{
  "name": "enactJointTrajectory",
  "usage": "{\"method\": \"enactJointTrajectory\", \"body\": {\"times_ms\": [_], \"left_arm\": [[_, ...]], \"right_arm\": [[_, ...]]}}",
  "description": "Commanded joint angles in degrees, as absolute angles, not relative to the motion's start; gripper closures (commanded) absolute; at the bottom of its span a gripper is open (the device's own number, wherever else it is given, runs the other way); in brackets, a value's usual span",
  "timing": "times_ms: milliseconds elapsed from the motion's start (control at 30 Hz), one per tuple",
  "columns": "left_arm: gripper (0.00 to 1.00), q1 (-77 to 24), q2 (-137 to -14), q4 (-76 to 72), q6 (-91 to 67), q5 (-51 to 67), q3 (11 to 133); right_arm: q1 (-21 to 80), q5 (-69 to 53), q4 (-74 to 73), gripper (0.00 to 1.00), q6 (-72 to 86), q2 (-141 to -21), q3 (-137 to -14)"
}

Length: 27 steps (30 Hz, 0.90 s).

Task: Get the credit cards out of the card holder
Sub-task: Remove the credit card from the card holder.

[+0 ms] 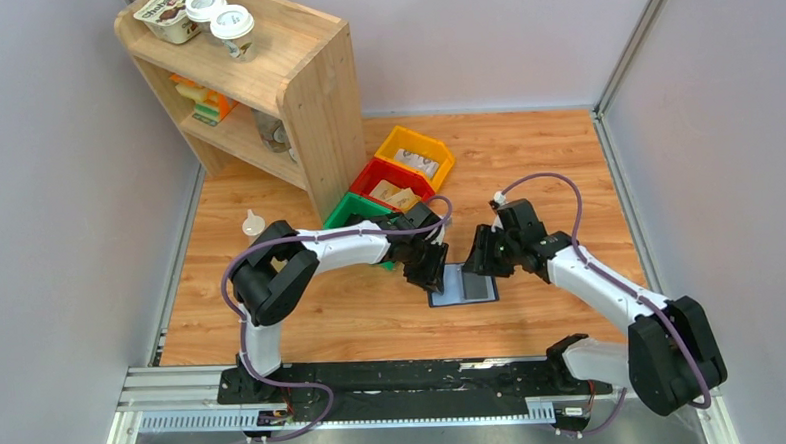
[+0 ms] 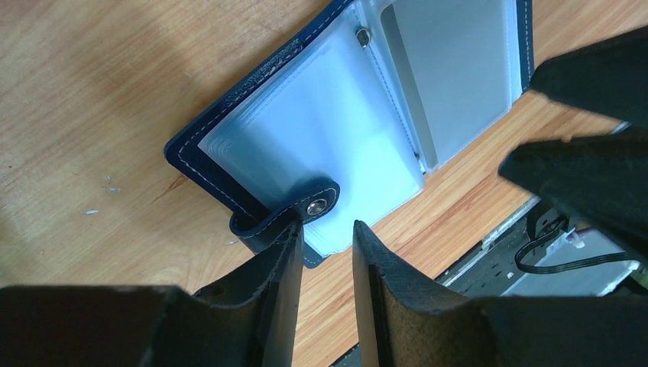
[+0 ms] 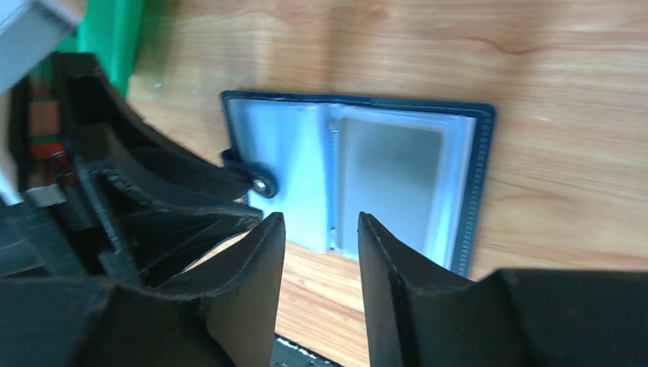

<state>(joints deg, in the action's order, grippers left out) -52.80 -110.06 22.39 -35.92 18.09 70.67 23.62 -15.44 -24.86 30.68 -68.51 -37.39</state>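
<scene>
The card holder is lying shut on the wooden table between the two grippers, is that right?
No. The card holder lies open, not shut; the right wrist view shows its clear sleeves exposed. It does lie on the wooden table between the left gripper and the right gripper.

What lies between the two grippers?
The open card holder, flat on the wooden table, between left gripper and right gripper, seen from the top external view.
</scene>
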Motion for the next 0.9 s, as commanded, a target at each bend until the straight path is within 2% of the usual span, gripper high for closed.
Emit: {"method": "enactJointTrajectory", "body": {"times_ms": [0, 100, 567, 867], "left_arm": [[0.62, -53.17, -110.92, 23.82, -36.04, 15.65, 71.89], [0.62, -53.17, -110.83, 24.61, -36.12, 15.21, 71.9], [0.63, -53.26, -112.23, 23.56, -36.04, 17.75, 71.54], [0.63, -53.17, -112.94, 22.06, -35.86, 19.86, 71.63]], "right_arm": [[23.82, -5.72, -29.26, 0.55, 30.85, -69.69, -39.55], [23.82, -4.57, -29.27, 0.51, 31.11, -71.62, -39.2], [23.91, -8.43, -25.67, 0.49, 31.38, -77.78, -37.97], [24.43, -16.34, -21.27, 0.6, 31.82, -73.92, -37.27]]}}
